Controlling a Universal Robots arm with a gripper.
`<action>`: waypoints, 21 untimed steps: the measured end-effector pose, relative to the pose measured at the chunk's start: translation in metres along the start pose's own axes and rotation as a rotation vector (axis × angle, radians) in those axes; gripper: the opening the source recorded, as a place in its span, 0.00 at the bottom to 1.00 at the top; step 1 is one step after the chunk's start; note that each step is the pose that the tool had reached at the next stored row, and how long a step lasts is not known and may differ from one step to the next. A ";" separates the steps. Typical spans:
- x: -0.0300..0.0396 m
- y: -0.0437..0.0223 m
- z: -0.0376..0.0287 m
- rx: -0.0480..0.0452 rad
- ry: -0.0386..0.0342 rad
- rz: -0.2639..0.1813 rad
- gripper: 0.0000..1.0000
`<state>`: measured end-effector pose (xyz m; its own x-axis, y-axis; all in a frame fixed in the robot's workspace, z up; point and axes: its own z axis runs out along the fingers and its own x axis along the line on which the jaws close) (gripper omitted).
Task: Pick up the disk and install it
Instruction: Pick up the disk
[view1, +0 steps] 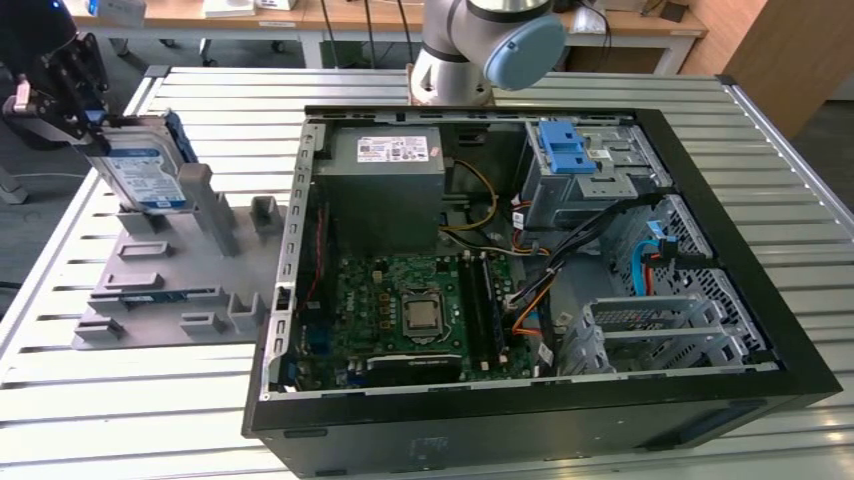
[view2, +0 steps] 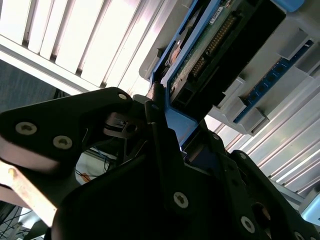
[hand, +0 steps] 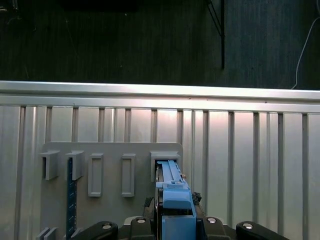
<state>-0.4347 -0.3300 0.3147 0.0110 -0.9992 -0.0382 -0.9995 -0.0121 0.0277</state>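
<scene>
The disk (view1: 144, 172), a silver drive with a white-and-blue label in a blue frame, stands on edge, slightly tilted, at the far left of the exterior view. Its lower end is at a slot of the grey holder plate (view1: 174, 290). My gripper (view1: 83, 125) is at the disk's upper corner, shut on it. In the second wrist view the black fingers (view2: 157, 130) clamp the blue frame, and the disk's (view2: 215, 45) circuit-board side runs away from them. In the first wrist view the disk (hand: 172, 192) shows edge-on, reaching from the gripper (hand: 175, 226) to a holder slot (hand: 165, 165).
An open black computer case (view1: 707, 400) lies at the middle and right of the slatted metal table (view1: 134, 420). Inside are a motherboard (view1: 414, 310), a grey power supply box (view1: 387, 180) and a drive cage with a blue latch (view1: 567, 155). The arm's base (view1: 474, 50) stands behind the case.
</scene>
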 end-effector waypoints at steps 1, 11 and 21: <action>0.0000 0.0000 -0.0002 0.0000 0.0000 0.000 0.36; -0.0001 0.0001 -0.0028 0.0000 0.0000 0.000 0.36; -0.0002 0.0001 -0.0060 0.0000 0.0000 0.000 0.36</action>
<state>-0.4347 -0.3300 0.3207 0.0110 -0.9992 -0.0382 -0.9995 -0.0121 0.0276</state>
